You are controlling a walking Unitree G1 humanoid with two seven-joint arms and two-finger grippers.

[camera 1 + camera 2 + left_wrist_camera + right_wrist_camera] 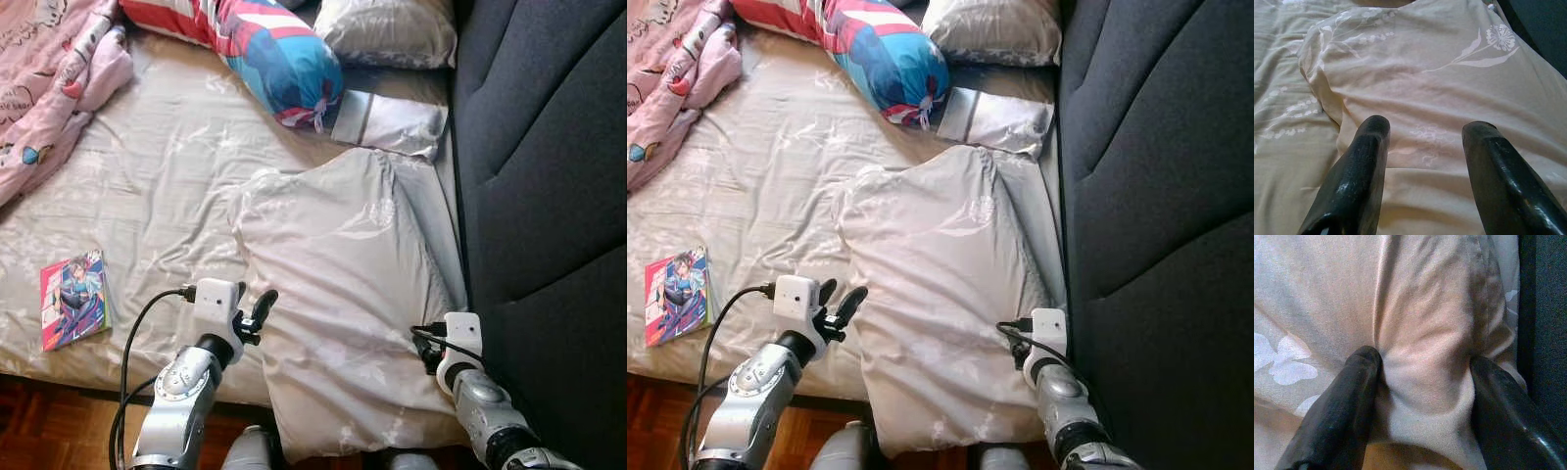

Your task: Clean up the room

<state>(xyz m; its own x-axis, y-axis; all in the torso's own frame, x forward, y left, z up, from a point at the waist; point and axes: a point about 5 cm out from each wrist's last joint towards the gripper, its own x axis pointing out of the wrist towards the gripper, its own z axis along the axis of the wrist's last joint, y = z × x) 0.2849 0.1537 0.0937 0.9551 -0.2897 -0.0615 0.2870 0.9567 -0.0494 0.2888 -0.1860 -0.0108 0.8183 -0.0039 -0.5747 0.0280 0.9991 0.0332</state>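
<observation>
Both arms forward, left gripper (1425, 142) jaws apart, right gripper (1422, 382) jaws pinching.

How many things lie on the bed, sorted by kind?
Beige pillows: 2, the big one that both grippers, left and right, are at, and one at the head
Silvery-white packet: 1
Striped bolster: 1
Pink blanket: 1
Book: 1
Total: 6
</observation>
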